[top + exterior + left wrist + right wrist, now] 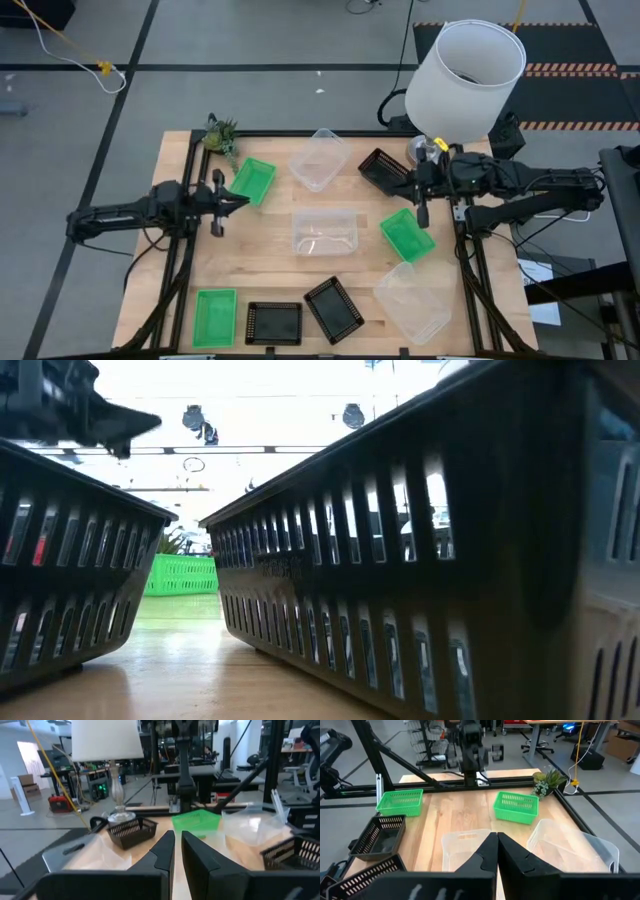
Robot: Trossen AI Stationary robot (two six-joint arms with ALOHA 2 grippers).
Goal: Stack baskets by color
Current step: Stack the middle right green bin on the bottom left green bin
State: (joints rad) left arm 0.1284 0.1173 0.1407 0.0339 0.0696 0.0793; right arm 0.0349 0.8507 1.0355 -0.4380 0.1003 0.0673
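Observation:
Nine baskets rest on their bottoms on the wooden table. Green ones sit at far left [252, 180], right of centre [407, 235] and near left [215, 317]. Clear ones are at the far middle [320, 158], the centre [324, 232] and near right [412, 300]. Black mesh ones stand at far right [385, 170] and at the near edge [273, 323] [334, 308]. My left gripper [243, 203] [177, 840] hovers beside the far-left green basket, fingers almost together, holding nothing. My right gripper [400, 183] [497, 840] hangs shut and empty above the far-right black basket.
A large white lampshade [468, 75] on a glass lamp base [117, 795] stands at the table's far right corner. A small green spiky plant [220, 133] sits at the far left corner. Bare wood shows between the centre clear basket and the near-edge row.

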